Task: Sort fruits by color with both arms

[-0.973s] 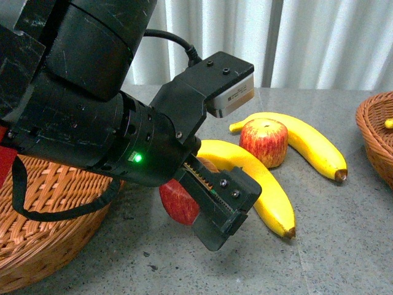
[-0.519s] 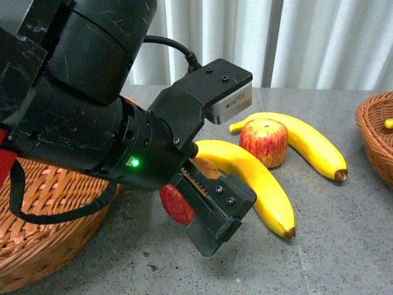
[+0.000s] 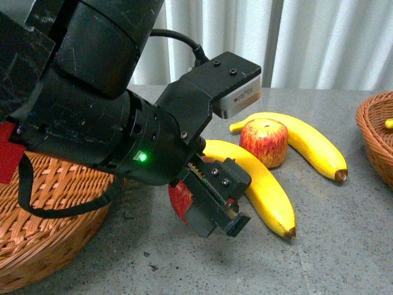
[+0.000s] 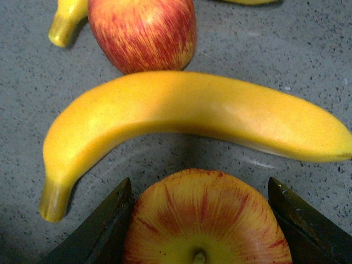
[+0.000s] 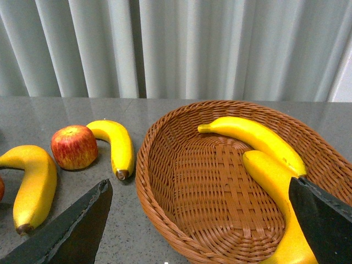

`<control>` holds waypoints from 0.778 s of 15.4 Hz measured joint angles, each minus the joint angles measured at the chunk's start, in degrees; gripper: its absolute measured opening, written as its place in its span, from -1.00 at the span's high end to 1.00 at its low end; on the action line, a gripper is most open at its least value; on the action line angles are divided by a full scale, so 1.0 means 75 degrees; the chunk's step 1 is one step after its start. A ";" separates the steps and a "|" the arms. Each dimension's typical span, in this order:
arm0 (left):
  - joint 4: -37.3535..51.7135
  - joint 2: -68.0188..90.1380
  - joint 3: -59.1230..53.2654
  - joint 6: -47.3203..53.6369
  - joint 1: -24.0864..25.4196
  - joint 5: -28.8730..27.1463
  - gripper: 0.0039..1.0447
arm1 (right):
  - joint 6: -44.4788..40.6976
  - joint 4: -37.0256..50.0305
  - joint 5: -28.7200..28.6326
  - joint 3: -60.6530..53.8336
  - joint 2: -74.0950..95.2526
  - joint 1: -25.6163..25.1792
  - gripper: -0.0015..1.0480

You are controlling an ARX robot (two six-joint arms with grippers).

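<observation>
Now the glossy red apple with yellow streaks round its stem (image 3: pixel 180 200) sat clamped between the boxy black jaws of the left gripper (image 3: pixel 206 212). Set against a second before, the jaws had closed in, while the apple had scarcely shifted over the speckled grey table (image 3: pixel 331 246). We took that as the start of the grip.

Just beyond the jaws lay the long curved yellow banana (image 4: pixel 192 115), near the apple but not touching it. Past that sat a second red apple (image 3: pixel 264 142) against another yellow banana (image 3: pixel 307 138). None of these three had moved.

The woven wicker basket on the left (image 3: pixel 55 209) lay under the arm, its rim close by. We judged it the likely home for red fruit, and the apple would have to clear that rim. The open grey surface lay nearer the camera.

The right gripper (image 5: pixel 198 187) hung wide open and empty over the right wicker basket (image 5: pixel 220 181), which held two yellow bananas (image 5: pixel 258 137).
</observation>
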 joint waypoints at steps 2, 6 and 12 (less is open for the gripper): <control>0.0087 -0.0125 0.0175 -0.0058 0.0017 -0.0093 -0.25 | -0.0003 0.0000 0.0000 0.0000 0.0000 0.0000 -0.87; 0.0446 -0.0953 0.0708 -0.0720 0.0370 -0.0898 -0.24 | -0.0003 0.0000 0.0000 0.0000 0.0003 0.0000 -0.87; -0.0268 -0.1818 0.0752 -0.3506 0.1489 -0.2646 -0.24 | -0.0003 -0.0003 -0.0003 0.0000 0.0000 0.0000 -0.87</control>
